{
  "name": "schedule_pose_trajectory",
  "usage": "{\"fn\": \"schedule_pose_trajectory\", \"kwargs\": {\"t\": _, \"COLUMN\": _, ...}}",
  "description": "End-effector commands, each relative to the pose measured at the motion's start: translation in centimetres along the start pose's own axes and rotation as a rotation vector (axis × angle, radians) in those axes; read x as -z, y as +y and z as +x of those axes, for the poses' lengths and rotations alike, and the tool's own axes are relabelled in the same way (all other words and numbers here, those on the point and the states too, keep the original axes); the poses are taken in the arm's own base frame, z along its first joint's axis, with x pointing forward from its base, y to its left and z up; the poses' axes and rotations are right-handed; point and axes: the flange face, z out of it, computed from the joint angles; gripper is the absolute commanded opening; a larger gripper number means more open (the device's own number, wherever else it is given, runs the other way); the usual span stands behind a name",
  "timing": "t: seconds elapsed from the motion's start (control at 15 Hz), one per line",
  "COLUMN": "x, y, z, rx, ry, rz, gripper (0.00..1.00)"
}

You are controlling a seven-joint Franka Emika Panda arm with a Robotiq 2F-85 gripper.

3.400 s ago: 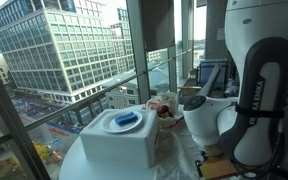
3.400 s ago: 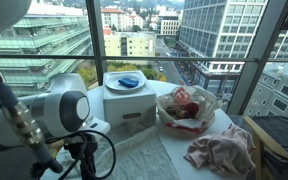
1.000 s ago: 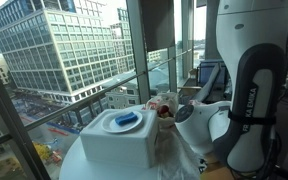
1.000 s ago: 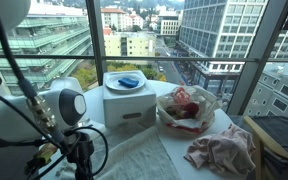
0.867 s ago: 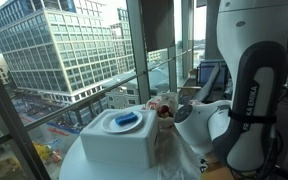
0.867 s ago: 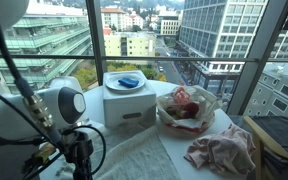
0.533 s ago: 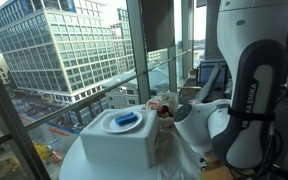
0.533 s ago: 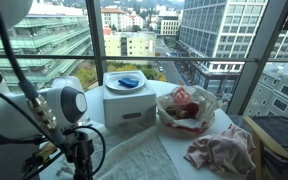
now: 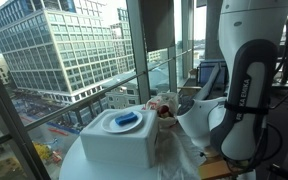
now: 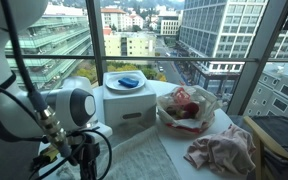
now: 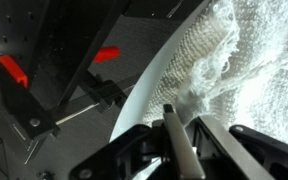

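In the wrist view my gripper hangs at the rim of the round white table. Its two fingers are drawn close together on the bunched edge of a white woven cloth that lies over the tabletop. The cloth's edge puckers up right at the fingertips. In an exterior view the same cloth spreads over the near part of the table, and the gripper is out of frame. The arm hides it in the other exterior view.
A white box with a blue thing on a plate stands by the window. A clear bag with red contents and a pinkish cloth lie beside it. Red-handled clamps are fastened to a dark frame below the table's rim.
The arm's elbow has shifted slightly over the last second. The box, the bag and the pinkish cloth have not moved.
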Motion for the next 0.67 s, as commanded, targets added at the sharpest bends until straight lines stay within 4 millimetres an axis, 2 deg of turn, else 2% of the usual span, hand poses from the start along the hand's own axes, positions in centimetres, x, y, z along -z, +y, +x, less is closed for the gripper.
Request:
{"fn": "schedule_pose_trajectory", "kwargs": {"t": 0.0, "x": 0.2, "y": 0.1, "z": 0.6, "rx": -0.015, "ry": -0.034, "rz": 0.036, "gripper": 0.00}}
{"fn": "schedule_pose_trajectory", "kwargs": {"t": 0.33, "x": 1.1, "y": 1.5, "z": 0.3, "rx": -0.017, "ry": -0.012, "rz": 0.015, "gripper": 0.02}}
{"fn": "schedule_pose_trajectory", "kwargs": {"t": 0.6, "x": 3.4, "y": 1.1, "z": 0.8, "rx": -0.043, "ry": 0.070, "rz": 0.056, "gripper": 0.01}}
